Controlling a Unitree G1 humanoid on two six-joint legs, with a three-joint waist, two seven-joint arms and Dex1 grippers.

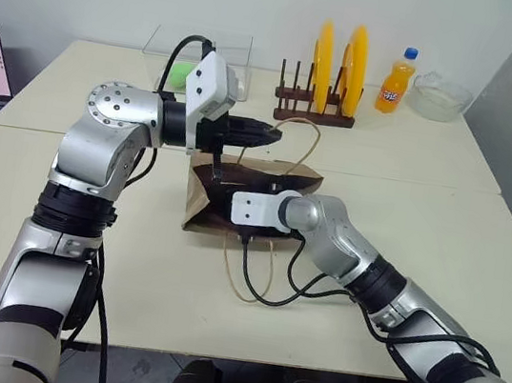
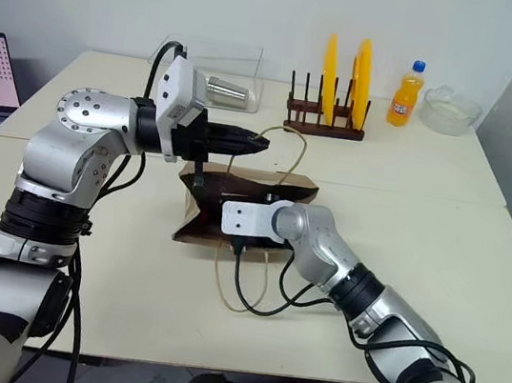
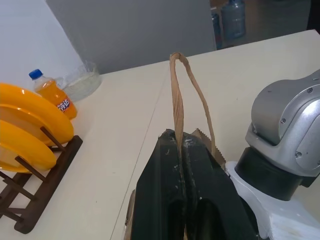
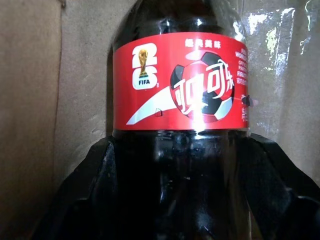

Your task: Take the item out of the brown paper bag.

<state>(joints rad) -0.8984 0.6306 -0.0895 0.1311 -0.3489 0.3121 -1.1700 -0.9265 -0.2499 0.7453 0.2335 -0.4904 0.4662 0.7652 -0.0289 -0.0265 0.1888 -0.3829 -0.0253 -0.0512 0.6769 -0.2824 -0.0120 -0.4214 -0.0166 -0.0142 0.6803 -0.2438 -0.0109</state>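
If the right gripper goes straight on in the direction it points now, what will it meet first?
Most likely the dark bottle with the red label inside the brown paper bag. In the right wrist view it stands directly ahead between the open black fingers of the right gripper; whether they already touch it is unclear.

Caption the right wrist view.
Inside the brown paper bag, the right gripper straddles a dark cola bottle with a red label.
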